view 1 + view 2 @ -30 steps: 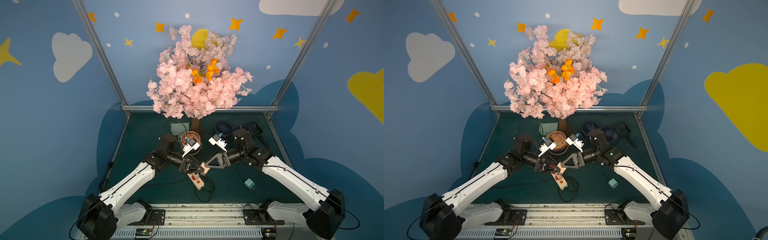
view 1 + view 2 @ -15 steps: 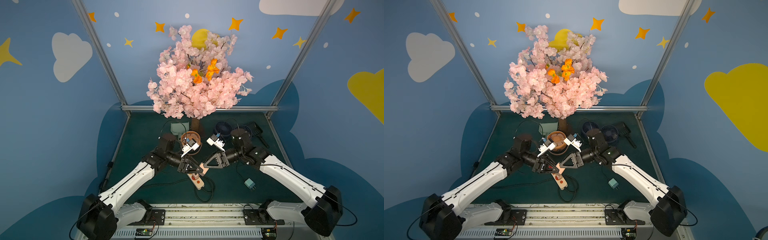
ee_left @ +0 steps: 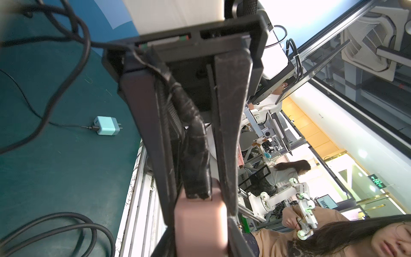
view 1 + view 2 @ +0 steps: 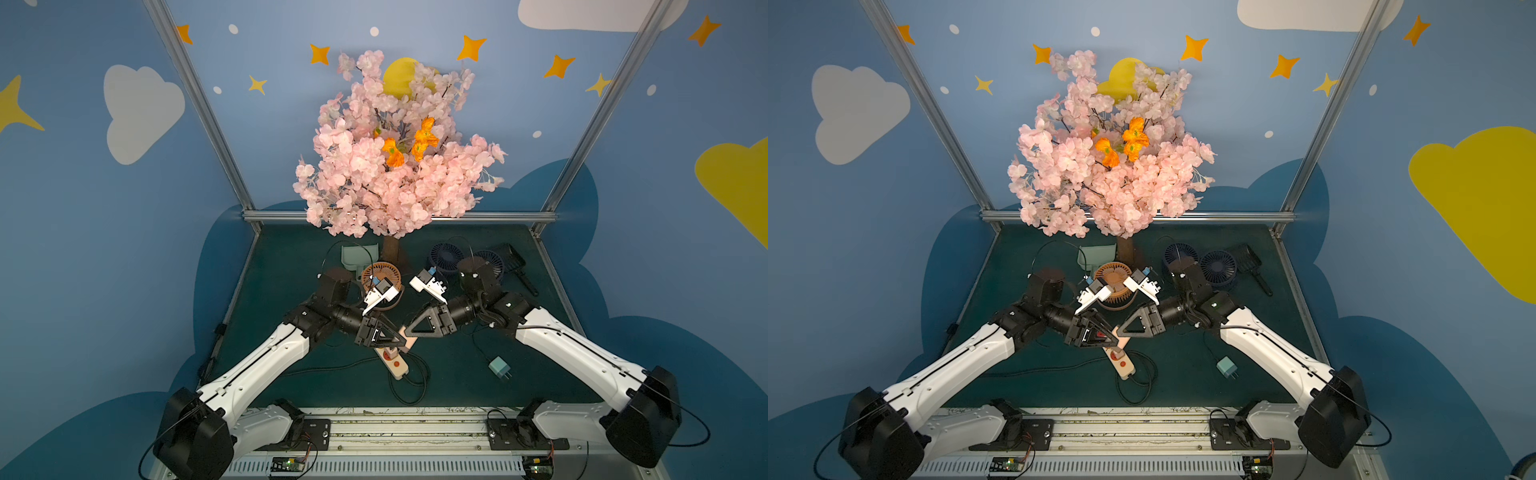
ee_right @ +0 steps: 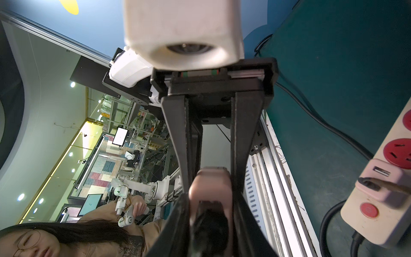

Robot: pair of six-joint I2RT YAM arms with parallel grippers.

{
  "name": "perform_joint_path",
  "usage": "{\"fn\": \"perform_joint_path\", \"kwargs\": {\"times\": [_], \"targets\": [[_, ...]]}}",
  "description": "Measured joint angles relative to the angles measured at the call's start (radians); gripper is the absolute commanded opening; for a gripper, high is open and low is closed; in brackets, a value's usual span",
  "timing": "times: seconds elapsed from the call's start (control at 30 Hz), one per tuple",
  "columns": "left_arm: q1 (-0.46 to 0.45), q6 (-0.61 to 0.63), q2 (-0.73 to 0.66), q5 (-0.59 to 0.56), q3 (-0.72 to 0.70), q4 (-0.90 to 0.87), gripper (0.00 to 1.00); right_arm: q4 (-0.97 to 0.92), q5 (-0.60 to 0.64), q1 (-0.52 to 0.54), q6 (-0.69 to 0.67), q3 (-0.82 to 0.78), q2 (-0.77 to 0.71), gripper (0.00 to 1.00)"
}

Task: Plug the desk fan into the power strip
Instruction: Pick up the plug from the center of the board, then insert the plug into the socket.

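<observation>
Both grippers meet tip to tip above the cream power strip (image 4: 397,368) (image 4: 1124,368) (image 5: 378,224), whose sockets are red. A pink plug block (image 4: 410,341) (image 3: 200,229) (image 5: 209,182) hangs between them. My right gripper (image 4: 409,333) (image 4: 1122,332) (image 5: 210,192) is shut on it. My left gripper (image 4: 400,344) (image 4: 1115,344) (image 3: 200,214) is shut on it too, and the block's black taped cord (image 3: 195,144) runs loose between its fingers. Behind them stands a brown desk fan (image 4: 381,274) (image 4: 1113,276). I cannot tell whose cord this is.
A lilac adapter (image 5: 382,184) with a cord in it sits in the strip beside the red button (image 5: 369,210). Two navy fans (image 4: 445,255) (image 4: 494,259), a black scoop (image 4: 513,253), a green scoop (image 4: 357,255) and the blossom tree (image 4: 390,166) stand behind. A teal charger (image 4: 498,368) (image 3: 106,125) lies to the right.
My right gripper has moved slightly left at the pink block. The left gripper's jaws still hold the block.
</observation>
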Motion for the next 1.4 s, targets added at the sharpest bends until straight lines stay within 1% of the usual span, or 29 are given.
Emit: {"fn": "perform_joint_path", "kwargs": {"times": [0.03, 0.1, 0.2, 0.27, 0.37, 0.43, 0.53, 0.63, 0.7, 0.87, 1.0, 1.17, 1.4], "targets": [[0.002, 0.005, -0.005, -0.021, -0.004, 0.008, 0.73, -0.005, 0.002, 0.000, 0.000, 0.000, 0.000, 0.16], [0.017, 0.000, -0.032, -0.073, -0.031, 0.025, 0.79, -0.010, 0.019, -0.008, 0.000, 0.000, 0.000, 0.15], [0.075, -0.029, -0.098, -0.173, -0.106, 0.052, 0.81, -0.015, 0.085, -0.031, 0.000, -0.001, -0.005, 0.12], [0.123, -0.063, -0.143, -0.253, -0.169, 0.069, 0.81, -0.025, 0.168, -0.038, -0.005, -0.004, -0.012, 0.11], [0.188, -0.126, -0.175, -0.374, -0.263, 0.091, 0.80, -0.038, 0.351, -0.015, -0.023, -0.004, -0.011, 0.08], [0.217, -0.172, -0.171, -0.446, -0.325, 0.106, 0.79, -0.056, 0.483, 0.026, -0.037, 0.006, 0.004, 0.07], [0.235, -0.240, -0.150, -0.538, -0.408, 0.126, 0.77, -0.111, 0.697, 0.111, -0.068, 0.079, 0.078, 0.06], [0.238, -0.282, -0.135, -0.592, -0.459, 0.149, 0.74, -0.158, 0.882, 0.201, -0.100, 0.179, 0.166, 0.04], [0.238, -0.303, -0.124, -0.617, -0.486, 0.172, 0.71, -0.188, 0.987, 0.257, -0.121, 0.245, 0.229, 0.03], [0.238, -0.338, -0.064, -0.649, -0.510, 0.219, 0.58, -0.301, 1.197, 0.354, -0.159, 0.399, 0.392, 0.00], [0.238, -0.371, 0.017, -0.649, -0.523, 0.306, 0.50, -0.382, 1.286, 0.392, -0.165, 0.486, 0.506, 0.00], [0.238, -0.410, 0.115, -0.640, -0.557, 0.416, 0.43, -0.457, 1.331, 0.412, -0.159, 0.507, 0.564, 0.00], [0.238, -0.430, 0.198, -0.617, -0.560, 0.514, 0.39, -0.484, 1.361, 0.417, -0.139, 0.507, 0.587, 0.00]]}}
